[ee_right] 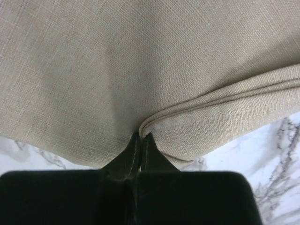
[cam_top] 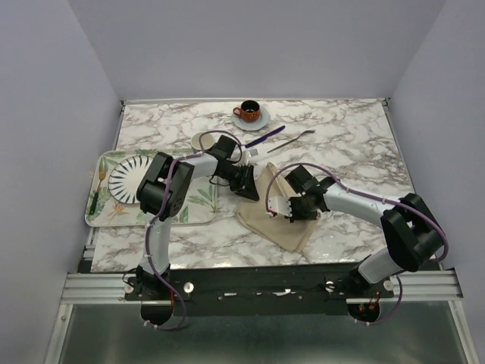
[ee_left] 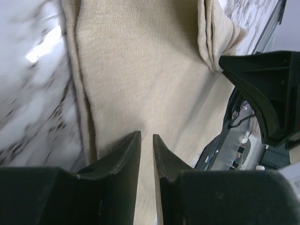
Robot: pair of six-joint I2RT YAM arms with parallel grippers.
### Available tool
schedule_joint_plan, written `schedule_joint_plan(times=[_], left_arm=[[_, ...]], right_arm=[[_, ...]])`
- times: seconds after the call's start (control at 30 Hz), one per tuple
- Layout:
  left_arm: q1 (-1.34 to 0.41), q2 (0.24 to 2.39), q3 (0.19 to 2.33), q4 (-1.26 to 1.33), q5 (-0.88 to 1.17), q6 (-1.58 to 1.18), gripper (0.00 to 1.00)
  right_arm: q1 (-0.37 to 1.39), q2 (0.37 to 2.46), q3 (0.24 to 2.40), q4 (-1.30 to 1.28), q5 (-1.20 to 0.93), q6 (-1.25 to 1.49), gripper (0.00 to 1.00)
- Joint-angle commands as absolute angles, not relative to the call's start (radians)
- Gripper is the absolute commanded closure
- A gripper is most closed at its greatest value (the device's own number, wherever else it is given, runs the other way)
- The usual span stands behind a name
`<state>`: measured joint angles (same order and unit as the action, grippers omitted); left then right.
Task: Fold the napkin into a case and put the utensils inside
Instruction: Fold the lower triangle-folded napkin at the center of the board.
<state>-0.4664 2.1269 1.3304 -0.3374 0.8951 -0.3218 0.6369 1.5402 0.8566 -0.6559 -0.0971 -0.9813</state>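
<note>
- The right gripper [ee_right: 141,139] is clamped tight on the napkin [ee_right: 117,61], at its doubled, hemmed edge, and the cloth puckers at the tips.
- The left gripper [ee_left: 146,140] hovers just over the same cloth near its left edge, jaws a sliver apart with nothing between them.
- The napkin is soft woven beige. It lies folded mid-table under both arms, its long axis running from far to near-right.
- The slim purple knife [cam_top: 264,136] and silver fork [cam_top: 292,139] lie side by side beyond it on the marble table [cam_top: 356,152].
</note>
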Motion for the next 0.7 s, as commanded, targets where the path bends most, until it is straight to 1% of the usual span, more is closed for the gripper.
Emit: schedule_joint_plan(times=[0.0, 0.07, 0.1, 0.13, 0.17, 0.2, 0.23, 0.3, 0.33, 0.43, 0.47, 0.57, 0.67], left_arm=[[-0.384, 1.997, 1.243, -0.216, 0.904, -0.341, 0.68], [-0.350, 1.944, 1.250, -0.236, 0.891, -0.318, 0.61], [-0.344, 1.928, 1.264, -0.257, 0.865, -0.248, 0.59], [-0.341, 1.908, 1.284, -0.317, 0.856, -0.200, 0.54], [-0.341, 1.904, 1.336, -0.359, 0.848, -0.142, 0.52], [-0.341, 1.899, 1.362, -0.392, 0.845, -0.071, 0.49], [-0.341, 1.895, 1.386, -0.449, 0.850, 0.054, 0.44], [-0.342, 1.893, 1.442, -0.488, 0.870, 0.199, 0.36], [-0.347, 1.902, 1.459, -0.524, 0.865, 0.335, 0.35], [-0.365, 1.971, 1.593, -0.612, 0.839, 0.490, 0.36], [-0.370, 1.995, 1.680, -0.668, 0.836, 0.550, 0.36], [-0.397, 2.091, 1.832, -0.754, 0.816, 0.648, 0.40], [-0.439, 2.154, 1.906, -0.784, 0.767, 0.705, 0.43]], right_arm=[[0.641, 1.523, 0.785, -0.511, -0.006, -1.158, 0.99], [0.644, 1.502, 0.747, -0.473, 0.029, -1.218, 0.99], [0.646, 1.491, 0.729, -0.457, 0.040, -1.238, 0.99], [0.647, 1.480, 0.713, -0.427, 0.043, -1.258, 0.99], [0.646, 1.470, 0.680, -0.414, 0.049, -1.294, 0.99], [0.647, 1.450, 0.666, -0.402, 0.052, -1.314, 0.99], [0.647, 1.439, 0.651, -0.381, 0.054, -1.333, 0.99], [0.647, 1.395, 0.593, -0.351, 0.048, -1.394, 0.99], [0.649, 1.384, 0.571, -0.318, 0.045, -1.417, 0.99], [0.647, 1.361, 0.532, -0.295, 0.040, -1.471, 0.99], [0.649, 1.361, 0.531, -0.293, 0.040, -1.476, 0.99], [0.649, 1.367, 0.529, -0.287, 0.044, -1.480, 0.99], [0.647, 1.365, 0.532, -0.279, 0.044, -1.485, 0.99]])
